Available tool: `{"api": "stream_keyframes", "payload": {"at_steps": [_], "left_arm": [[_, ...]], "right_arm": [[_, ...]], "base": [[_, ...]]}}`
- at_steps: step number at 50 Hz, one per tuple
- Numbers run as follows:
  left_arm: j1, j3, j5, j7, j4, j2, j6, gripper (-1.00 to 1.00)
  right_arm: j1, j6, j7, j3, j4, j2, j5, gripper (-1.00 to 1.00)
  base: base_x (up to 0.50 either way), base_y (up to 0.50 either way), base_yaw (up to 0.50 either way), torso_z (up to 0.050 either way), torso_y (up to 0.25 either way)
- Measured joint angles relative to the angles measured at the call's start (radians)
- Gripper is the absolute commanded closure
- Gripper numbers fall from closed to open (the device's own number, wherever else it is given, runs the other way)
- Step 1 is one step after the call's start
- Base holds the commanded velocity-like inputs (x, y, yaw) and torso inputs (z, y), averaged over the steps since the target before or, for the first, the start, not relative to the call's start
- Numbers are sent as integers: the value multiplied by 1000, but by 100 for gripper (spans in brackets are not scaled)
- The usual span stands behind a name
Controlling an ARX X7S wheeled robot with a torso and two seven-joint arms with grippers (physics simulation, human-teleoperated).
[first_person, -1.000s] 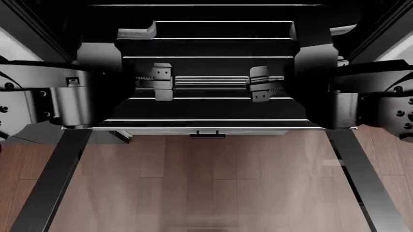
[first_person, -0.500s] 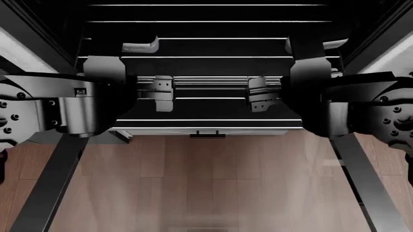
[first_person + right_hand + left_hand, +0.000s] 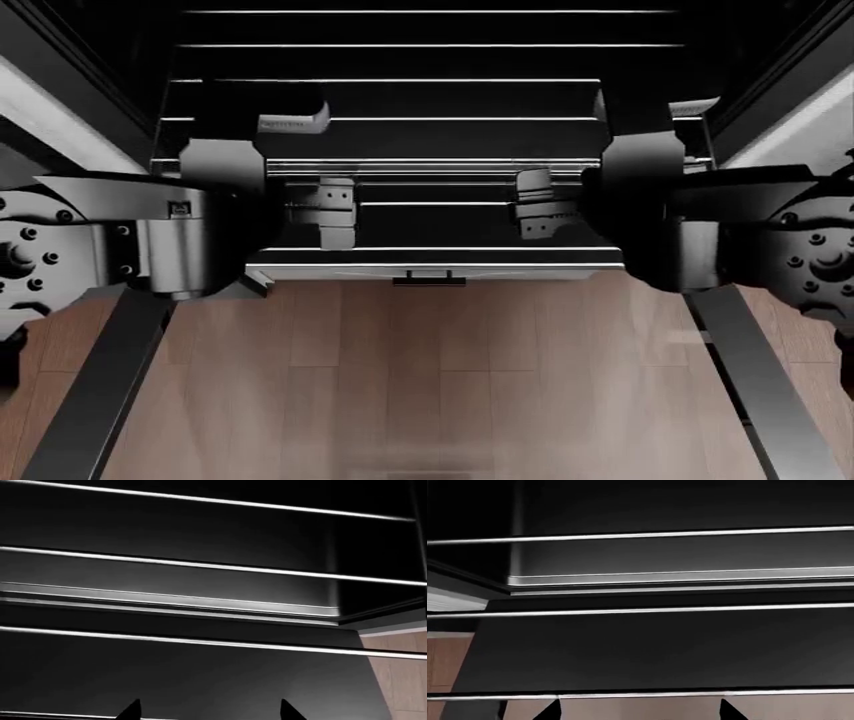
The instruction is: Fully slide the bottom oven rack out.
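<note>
Both grippers (left [image 3: 336, 212] | right [image 3: 537, 206]) above bottom oven rack [image 3: 434, 118].

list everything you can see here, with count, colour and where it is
bottom oven rack: one, shiny silver wires, reaching forward out of the cavity, both hands over it
oven: one, black cavity, pale surround at both sides, filling the upper part of the head view
oven door: one, dark frame with glass, open and lying flat below the rack
wooden floor: brown planks, seen through the door glass
left hand: one, grey and black, above the rack's crossbars left of centre
right hand: one, grey and black, above the rack's crossbars right of centre
</note>
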Motion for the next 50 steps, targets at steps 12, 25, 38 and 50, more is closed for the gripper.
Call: {"api": "stream_keyframes", "payload": {"at_steps": [12, 25, 38, 50], "left_arm": [[-6, 4, -63, -53, -21, -2, -18, -100], [-22, -3, -218, -150, -69, -9, -26, -100], [-19, -10, -284, -160, -90, -21, -21, -100], [-15, -11, -307, -168, -77, -34, -45, -100]], "right_arm": [[5, 24, 39, 21, 25, -2, 58, -100], [14, 61, 123, 52, 73, 4, 202, -100], [15, 77, 146, 63, 94, 11, 263, -100], [-12, 38, 156, 55, 28, 41, 270, -100]], "base": [[-1, 0, 0, 0, -6], [-5, 0, -1, 0, -13], [-6, -1, -1, 0, -20], [-6, 0, -1, 0, -25]]}}
